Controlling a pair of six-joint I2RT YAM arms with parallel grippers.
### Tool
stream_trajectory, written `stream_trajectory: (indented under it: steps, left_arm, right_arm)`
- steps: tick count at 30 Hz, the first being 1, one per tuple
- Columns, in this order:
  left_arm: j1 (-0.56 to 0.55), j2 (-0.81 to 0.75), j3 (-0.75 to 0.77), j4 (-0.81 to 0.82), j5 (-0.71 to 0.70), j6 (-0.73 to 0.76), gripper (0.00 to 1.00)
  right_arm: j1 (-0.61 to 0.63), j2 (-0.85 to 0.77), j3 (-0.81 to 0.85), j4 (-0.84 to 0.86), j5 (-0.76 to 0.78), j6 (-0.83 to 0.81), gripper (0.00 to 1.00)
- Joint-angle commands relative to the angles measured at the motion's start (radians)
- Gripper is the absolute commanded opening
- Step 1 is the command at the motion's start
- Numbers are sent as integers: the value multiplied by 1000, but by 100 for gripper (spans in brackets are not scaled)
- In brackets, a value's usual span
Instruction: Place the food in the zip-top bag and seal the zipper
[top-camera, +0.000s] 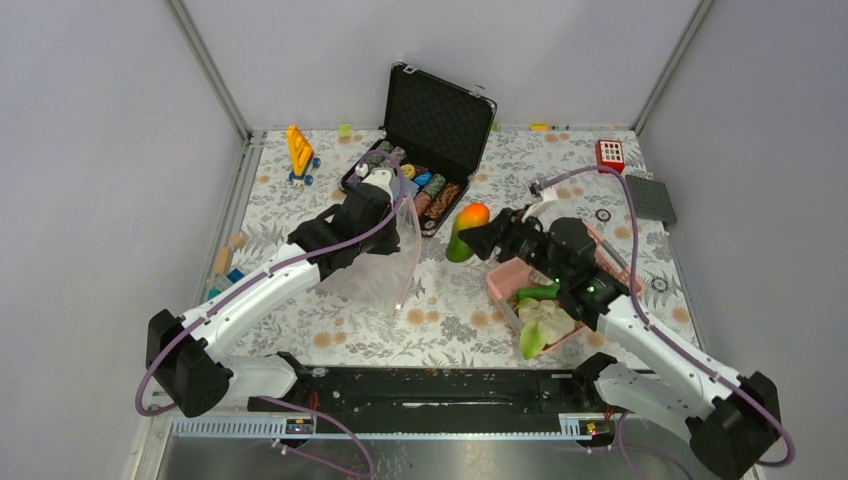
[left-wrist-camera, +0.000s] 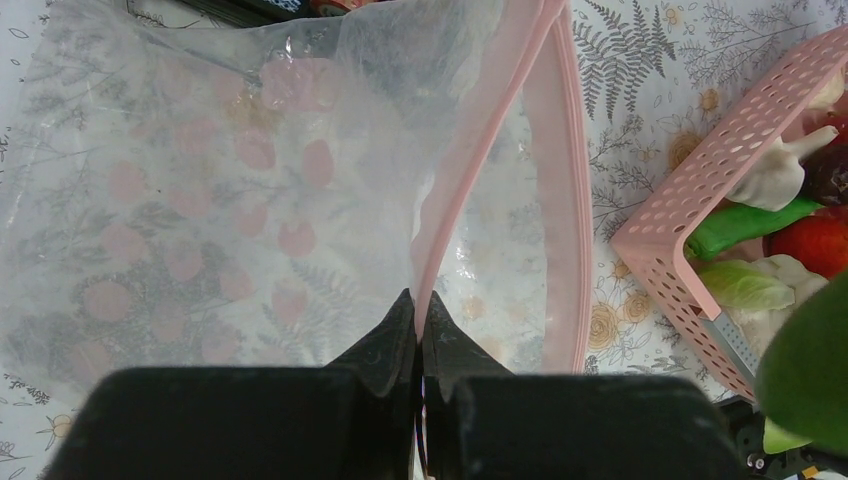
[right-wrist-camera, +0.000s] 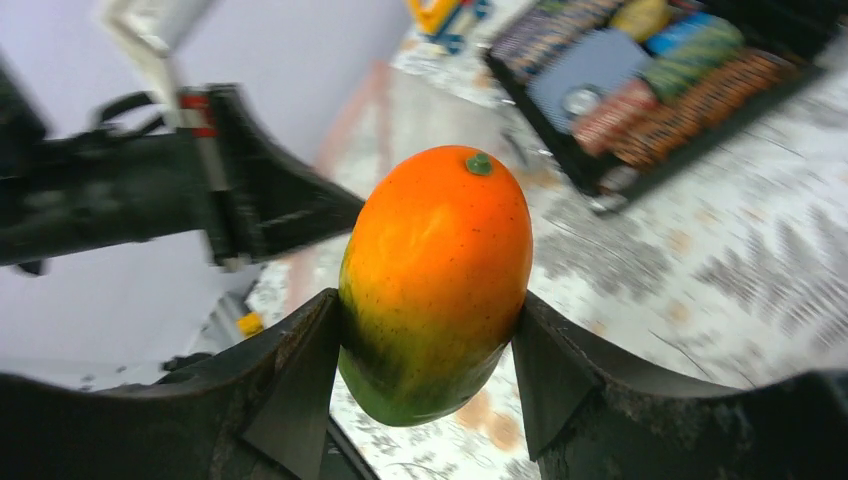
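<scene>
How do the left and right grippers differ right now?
1. Jaws: the left gripper is pinched fully shut, while the right gripper stands wide.
2. Load: the left gripper grips the thin pink zipper of the floppy zip-top bag. The right gripper clamps the mango across its middle.
Shared: both are black and two-fingered, and each holds a task item.

A robotics lab cell, I'd say: plain grey panels (top-camera: 100, 150) on metal posts (top-camera: 208, 68) box in the floral-clothed table (top-camera: 450, 315), and a black mounting rail (top-camera: 430, 385) trailing purple cables (top-camera: 139, 385) runs along its near edge.
</scene>
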Motion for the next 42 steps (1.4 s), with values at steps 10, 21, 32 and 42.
stream_trajectory:
  steps: [10, 21, 32, 42]
  left_arm:
    - [4, -35, 5, 32, 49, -39, 0]
    - [4, -100, 7, 11, 85, -81, 0]
    - [4, -122, 21, 17, 94, -114, 0]
    - [4, -131, 17, 41, 95, -126, 0]
  right_arm:
    - [215, 325, 219, 368, -100, -57, 32]
    - [246, 401, 231, 203, 223, -156, 31]
    - [292, 413, 285, 129, 182, -304, 46]
    - [292, 395, 329, 11, 67, -326, 94]
